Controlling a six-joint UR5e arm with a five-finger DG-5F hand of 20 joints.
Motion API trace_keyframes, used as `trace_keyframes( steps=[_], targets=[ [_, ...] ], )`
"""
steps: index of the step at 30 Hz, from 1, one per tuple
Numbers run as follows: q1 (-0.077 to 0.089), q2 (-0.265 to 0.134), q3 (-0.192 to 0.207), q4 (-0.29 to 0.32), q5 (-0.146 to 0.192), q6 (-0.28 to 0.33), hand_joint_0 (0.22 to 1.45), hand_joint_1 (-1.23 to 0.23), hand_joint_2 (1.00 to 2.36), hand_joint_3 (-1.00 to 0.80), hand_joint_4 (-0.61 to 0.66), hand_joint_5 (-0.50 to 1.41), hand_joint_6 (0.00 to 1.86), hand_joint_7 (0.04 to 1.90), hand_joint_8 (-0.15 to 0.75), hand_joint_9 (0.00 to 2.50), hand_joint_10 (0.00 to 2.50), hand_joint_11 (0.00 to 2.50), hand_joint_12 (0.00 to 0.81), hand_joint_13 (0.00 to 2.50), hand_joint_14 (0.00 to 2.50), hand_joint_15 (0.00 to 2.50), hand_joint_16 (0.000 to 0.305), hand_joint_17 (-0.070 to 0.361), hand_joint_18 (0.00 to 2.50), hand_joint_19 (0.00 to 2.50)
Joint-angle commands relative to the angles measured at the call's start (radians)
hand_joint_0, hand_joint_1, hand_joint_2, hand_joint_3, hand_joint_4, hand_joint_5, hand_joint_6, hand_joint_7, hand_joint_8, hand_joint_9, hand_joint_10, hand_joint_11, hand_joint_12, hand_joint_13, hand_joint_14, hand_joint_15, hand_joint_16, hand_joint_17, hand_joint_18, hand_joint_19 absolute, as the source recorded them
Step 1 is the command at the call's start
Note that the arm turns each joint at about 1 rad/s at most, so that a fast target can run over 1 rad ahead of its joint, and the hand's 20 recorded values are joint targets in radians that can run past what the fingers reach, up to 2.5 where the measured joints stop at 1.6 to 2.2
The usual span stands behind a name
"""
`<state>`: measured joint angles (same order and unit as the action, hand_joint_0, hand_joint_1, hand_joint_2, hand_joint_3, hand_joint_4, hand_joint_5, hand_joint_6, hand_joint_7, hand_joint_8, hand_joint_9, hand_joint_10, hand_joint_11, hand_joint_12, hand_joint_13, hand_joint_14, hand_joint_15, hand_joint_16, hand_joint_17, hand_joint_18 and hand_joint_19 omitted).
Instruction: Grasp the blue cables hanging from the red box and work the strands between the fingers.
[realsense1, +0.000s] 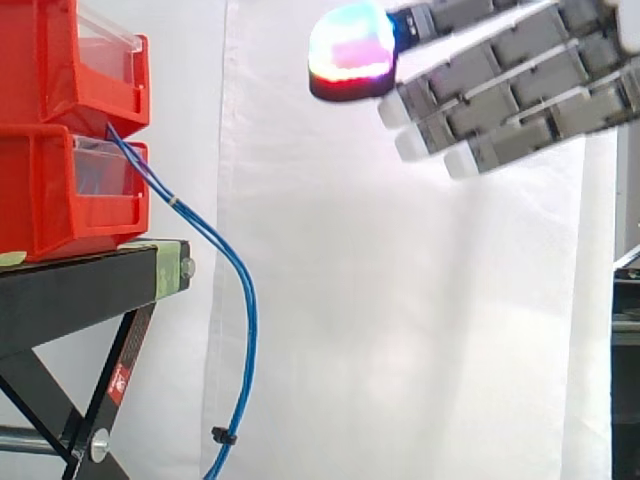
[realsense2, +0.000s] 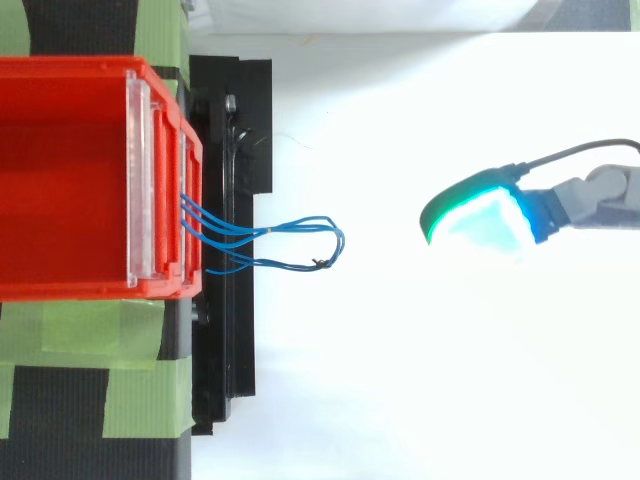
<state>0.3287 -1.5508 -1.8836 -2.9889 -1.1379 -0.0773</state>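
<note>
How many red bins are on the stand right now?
2: the upper bin sits on the lower bin, which rests on the black stand. Others may be hidden farther left.

Your blue cables (realsense2: 270, 232) loop out from the red bin (realsense2: 70, 70), over the black stand (realsense2: 245, 120), your hand (realsense2: 480, 220) well apart, rightward.

The hand (realsense1: 520, 90) is pretty much all blocky grey segments, squared off and split by paler seams, so the fingers (realsense1: 500, 110) get a chunky, stacked-brick look. Most are capped with small rounded white fingertips (realsense1: 412, 146). One pad (realsense1: 352, 50) is way bigger and dome-shaped, lit cyan-green on top, pink through the middle and red along a dark base. From above it's seen rimmed in green with a cyan edge, joined to a grey link (realsense2: 600, 195).
</note>
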Motion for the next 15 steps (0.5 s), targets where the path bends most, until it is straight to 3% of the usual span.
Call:
trace_keyframes(
  steps=[1, 4, 9, 15],
  targets=[
    [0.0, 0.0, -0.069, 0.088, 0.05, -0.003, 0.62, -0.35, 1.0, -1.0, 0.14, -0.46, 0.0, 0.63, 0.252, 0.0, 0.0, 0.0, 0.396, 0.0, 0.0, 0.15, 0.064, 0.145, 0.0, 0.1],
    [0.0, 0.0, -0.14, 0.225, 0.089, -0.004, 0.62, -0.36, 1.0, -1.0, 0.14, -0.46, 0.0, 0.63, 0.252, 0.0, 0.0, 0.0, 0.396, 0.0, 0.0, 0.15, 0.064, 0.144, 0.0, 0.09],
    [0.006, 0.0, -0.206, 0.338, 0.129, -0.021, 0.63, -0.36, 1.0, -1.0, 0.15, -0.45, 0.0, 0.63, 0.254, 0.0, 0.0, 0.0, 0.395, 0.0, 0.0, 0.16, 0.064, 0.143, 0.0, 0.09],
    [0.007, 0.0, -0.236, 0.387, 0.171, -0.055, 0.63, -0.36, 1.0, -1.0, 0.15, -0.44, 0.0, 0.64, 0.255, 0.0, 0.0, 0.0, 0.394, 0.0, 0.0, 0.16, 0.063, 0.142, 0.0, 0.1]
  ],
)
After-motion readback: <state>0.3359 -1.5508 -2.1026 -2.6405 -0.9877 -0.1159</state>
